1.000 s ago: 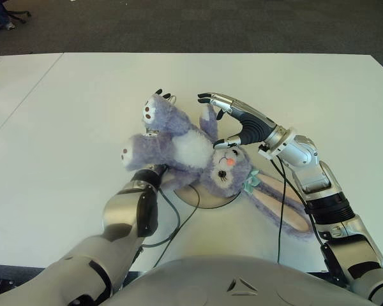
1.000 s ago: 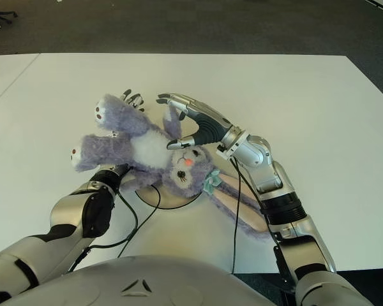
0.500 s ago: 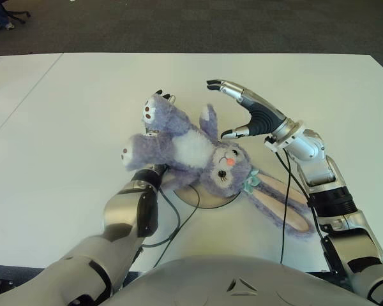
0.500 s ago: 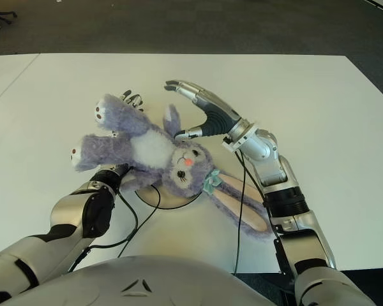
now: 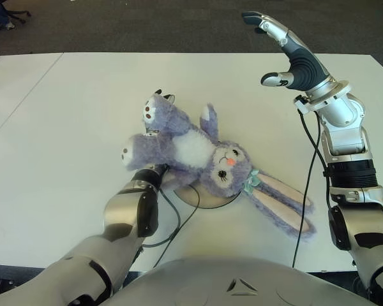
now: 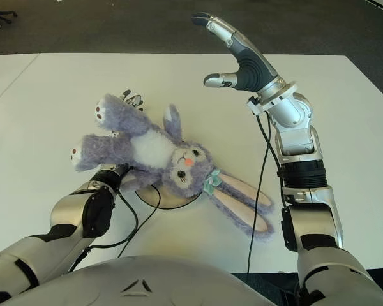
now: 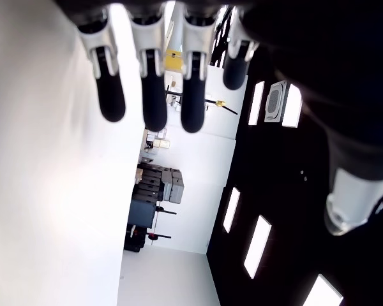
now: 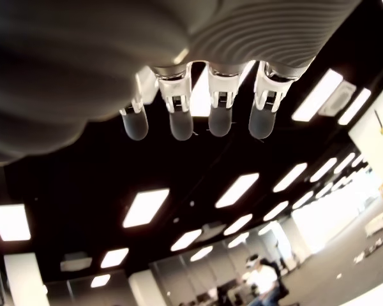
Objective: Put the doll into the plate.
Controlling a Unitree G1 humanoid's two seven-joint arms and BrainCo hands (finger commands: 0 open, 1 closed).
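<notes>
On the white table (image 5: pixel 64 115) the far edge runs straight across the top against dark floor, a seam marks off the far left part, and wide bare surface lies to the left, behind and right of the doll. Purple bunny doll (image 5: pixel 201 156) lies across the small round plate (image 5: pixel 207 199), head and middle over it, only the plate's near rim showing; legs point up-left, long ears trail off the plate toward the near right. Left hand (image 5: pixel 154 131) sits under the doll's legs, mostly hidden, just fingertips (image 5: pixel 165 95) poking out past one foot; its wrist view shows fingers straight and spread, gripping nothing. Right hand (image 6: pixel 233 54) hangs raised over the table's far right part, well apart from the doll, fingers extended, thumb out, empty.
</notes>
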